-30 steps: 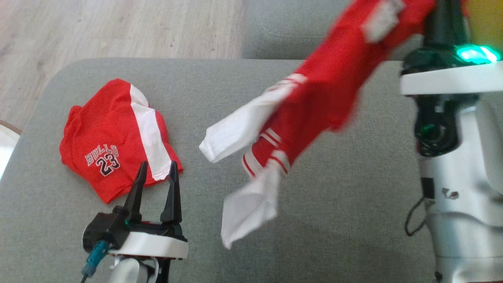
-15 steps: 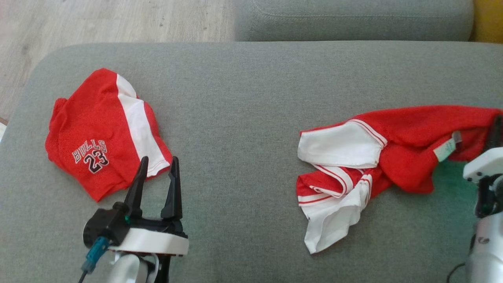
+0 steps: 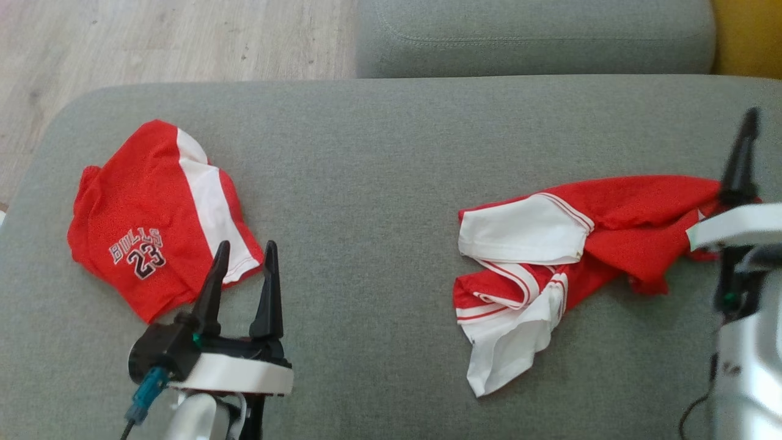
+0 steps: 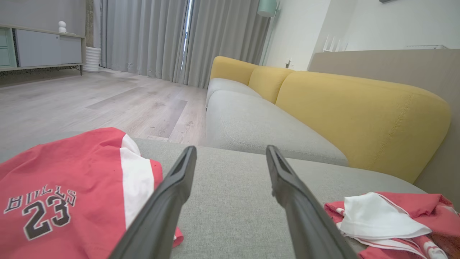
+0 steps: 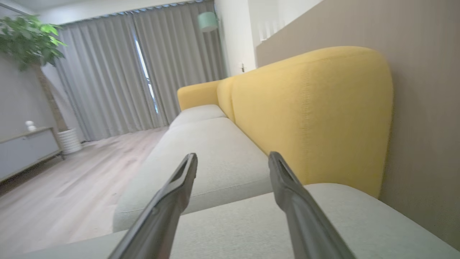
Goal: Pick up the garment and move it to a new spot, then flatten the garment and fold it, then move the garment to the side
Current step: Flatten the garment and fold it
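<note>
The crumpled red-and-white garment (image 3: 611, 214) lies on the grey cushion (image 3: 379, 153) at 3 o'clock; the right pincer (image 5: 233, 156) stands wide and empty at its right end; the left pincer (image 3: 245, 247), also wide, hovers at 7 o'clock beside a red Bulls shirt (image 3: 146, 232); relocation looks done, flattening comes next; that calls for gripping opposite edges and spreading them.
</note>
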Controlling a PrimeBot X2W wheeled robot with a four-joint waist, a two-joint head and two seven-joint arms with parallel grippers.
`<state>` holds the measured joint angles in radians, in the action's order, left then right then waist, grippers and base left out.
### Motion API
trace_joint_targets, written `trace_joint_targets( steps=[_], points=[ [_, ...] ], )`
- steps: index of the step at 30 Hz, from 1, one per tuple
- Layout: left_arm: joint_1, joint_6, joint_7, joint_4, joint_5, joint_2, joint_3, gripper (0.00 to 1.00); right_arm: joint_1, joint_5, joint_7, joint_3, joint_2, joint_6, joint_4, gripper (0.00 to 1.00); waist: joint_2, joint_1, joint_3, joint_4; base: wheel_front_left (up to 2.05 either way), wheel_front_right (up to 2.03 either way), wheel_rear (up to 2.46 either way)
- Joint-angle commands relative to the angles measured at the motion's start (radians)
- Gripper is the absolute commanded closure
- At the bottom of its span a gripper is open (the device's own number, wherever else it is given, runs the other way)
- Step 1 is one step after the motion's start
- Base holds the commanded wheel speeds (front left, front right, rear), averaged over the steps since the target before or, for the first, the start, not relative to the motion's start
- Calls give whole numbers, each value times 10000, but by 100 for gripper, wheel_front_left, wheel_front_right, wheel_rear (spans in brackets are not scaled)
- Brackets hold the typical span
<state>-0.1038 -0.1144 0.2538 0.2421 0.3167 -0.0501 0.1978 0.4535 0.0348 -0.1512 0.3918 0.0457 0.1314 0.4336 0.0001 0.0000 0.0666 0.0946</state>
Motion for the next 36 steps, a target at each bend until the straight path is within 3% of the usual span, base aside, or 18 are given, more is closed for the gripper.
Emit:
trace_joint_targets(
  steps=[1, 6, 11, 19, 29, 36],
  points=[
    [-407, 13, 80, -411, -69, -2, -334, 0, -194, 410, -167, -700, 45, -7, -582, 0, -1, 0, -30, -48, 0, 0, 0],
    [-365, 23, 80, -597, -79, -2, -366, 0, -1325, 1643, -589, -2213, 45, -7, -1671, 0, -1, 0, -36, -114, 0, 0, 0],
    [-334, 12, 80, -673, -81, -1, -294, 0, -2679, 2422, -922, -3423, 45, -7, -1784, 0, -1, 0, 23, -21, 0, 0, 0],
    [-423, -15, 80, -662, -69, -1, -119, 0, -2962, 3007, -1082, -4376, 45, -7, -1024, 0, -1, 0, 298, 237, 0, 0, 0],
    [-523, -47, 80, -484, -54, -1, 65, 0, -2079, 4172, -868, -4965, 45, -7, 1352, 0, -1, 0, 491, 602, 0, 0, 0],
    [-528, -52, 80, -455, -60, -1, 27, 0, -1716, 4798, -949, -5380, 45, -7, 2148, 0, -1, 0, 526, 609, 0, 0, 0]
  ],
)
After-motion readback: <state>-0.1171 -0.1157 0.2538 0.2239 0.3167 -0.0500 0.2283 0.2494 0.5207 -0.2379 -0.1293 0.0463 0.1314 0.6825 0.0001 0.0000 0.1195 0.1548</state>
